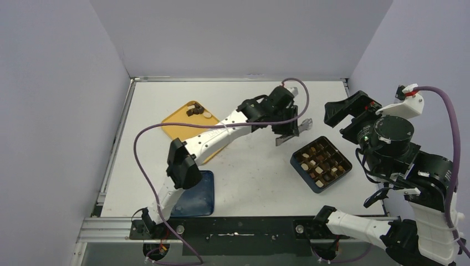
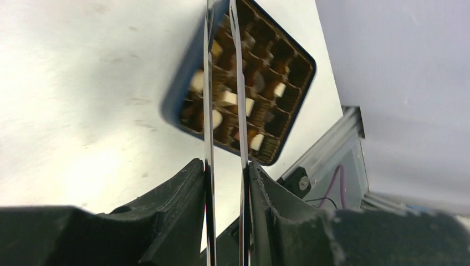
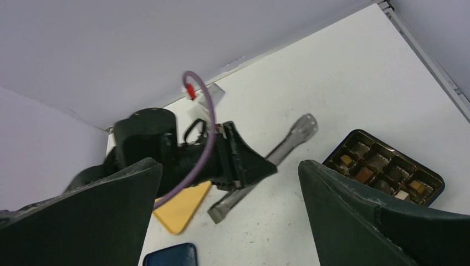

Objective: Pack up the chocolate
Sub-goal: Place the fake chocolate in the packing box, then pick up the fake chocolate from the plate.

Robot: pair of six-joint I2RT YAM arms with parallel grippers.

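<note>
The white bench (image 1: 249, 177) carries everything. The left end effector (image 2: 226, 172) reaches over its middle, clamped on metal tongs (image 2: 208, 111) whose two blades stand slightly apart and point toward the box. The right end effector (image 3: 230, 163) hangs at the right, fingers wide apart and holding nothing. A yellow board (image 1: 177, 127) lies far left, a blue lid (image 1: 199, 194) nearer. Most chocolate (image 1: 320, 170) sits in the dark compartmented box (image 1: 295, 165); a few pieces lie on the board.
</note>
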